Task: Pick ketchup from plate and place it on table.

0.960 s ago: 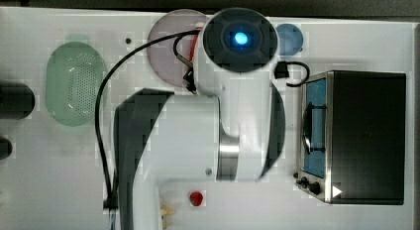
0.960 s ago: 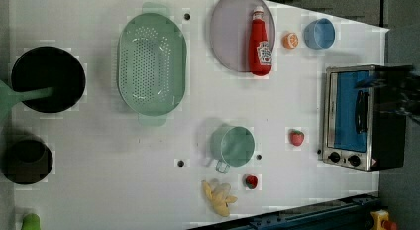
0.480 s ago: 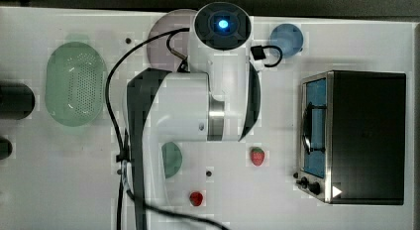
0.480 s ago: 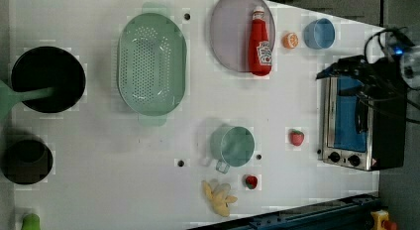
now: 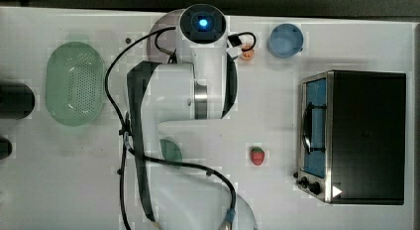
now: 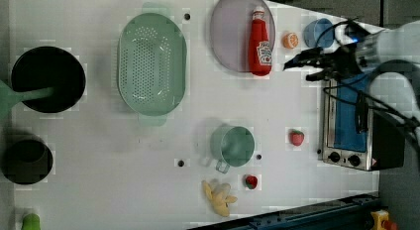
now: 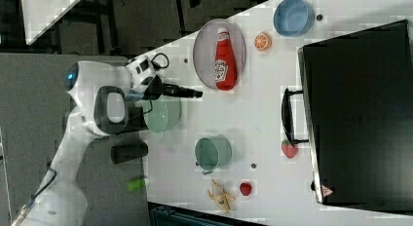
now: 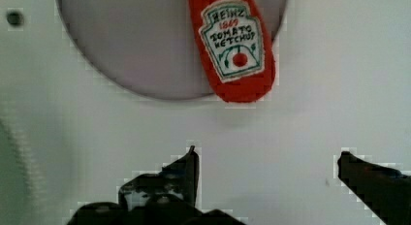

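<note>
Now the gripper point(image 8: 266, 159) is wide open and holds nothing, with the ketchup point(image 8: 234, 45) lying just ahead of it on the plate point(image 8: 145, 45), so it should go forward, line up over the bottle's middle, then come down.

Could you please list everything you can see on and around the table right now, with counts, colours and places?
ketchup: 1, red, lying on the plate
plate: 1, greyish-mauve, far edge of table in left view
table: 1, white
colander: 1, green, at the left view's left of the plate
orange slice: 1, orange, between plate and bowl
bowl: 1, blue
toaster oven: 1, silver and black
mug: 1, green, mid-table
strawberry: 1, red, beside the oven
red round thing: 1, near the banana
banana: 1, yellow, peeled
black pan: 1
black cup: 1
claw: 1, black, open, short of the ketchup
</note>
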### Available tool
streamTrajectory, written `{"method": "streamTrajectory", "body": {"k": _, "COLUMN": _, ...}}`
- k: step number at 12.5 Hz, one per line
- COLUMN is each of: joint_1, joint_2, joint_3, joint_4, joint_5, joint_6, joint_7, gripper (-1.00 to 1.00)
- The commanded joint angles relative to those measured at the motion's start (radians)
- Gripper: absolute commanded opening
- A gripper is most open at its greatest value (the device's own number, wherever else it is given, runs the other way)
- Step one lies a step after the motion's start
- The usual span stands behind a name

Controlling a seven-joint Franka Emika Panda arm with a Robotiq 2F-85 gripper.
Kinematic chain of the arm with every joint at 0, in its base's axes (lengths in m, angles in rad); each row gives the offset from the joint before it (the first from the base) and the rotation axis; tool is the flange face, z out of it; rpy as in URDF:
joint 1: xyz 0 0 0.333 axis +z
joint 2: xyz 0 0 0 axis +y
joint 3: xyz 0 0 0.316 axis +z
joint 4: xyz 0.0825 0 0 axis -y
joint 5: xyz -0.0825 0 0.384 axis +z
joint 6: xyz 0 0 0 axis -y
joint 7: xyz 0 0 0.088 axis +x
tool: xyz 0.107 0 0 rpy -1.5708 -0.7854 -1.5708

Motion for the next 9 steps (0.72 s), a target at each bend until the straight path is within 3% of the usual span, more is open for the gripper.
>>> {"method": "streamTrajectory", "body": {"k": 1, "joint_1": -0.003, "joint_2": 0.049, "joint_3": -0.002, "joint_4": 0.024, "joint_5": -0.03, "joint_6": 0.083, "joint_7": -0.136, "gripper": 1.0}}
{"method": "streamTrajectory", "body": {"k": 9, "joint_1": 0.006, "joint_2": 0.232, "joint_3": -0.003, "joint_4": 0.024, "joint_5": -0.1, "joint_6": 0.377, "joint_7": -0.175, "gripper": 1.0}}
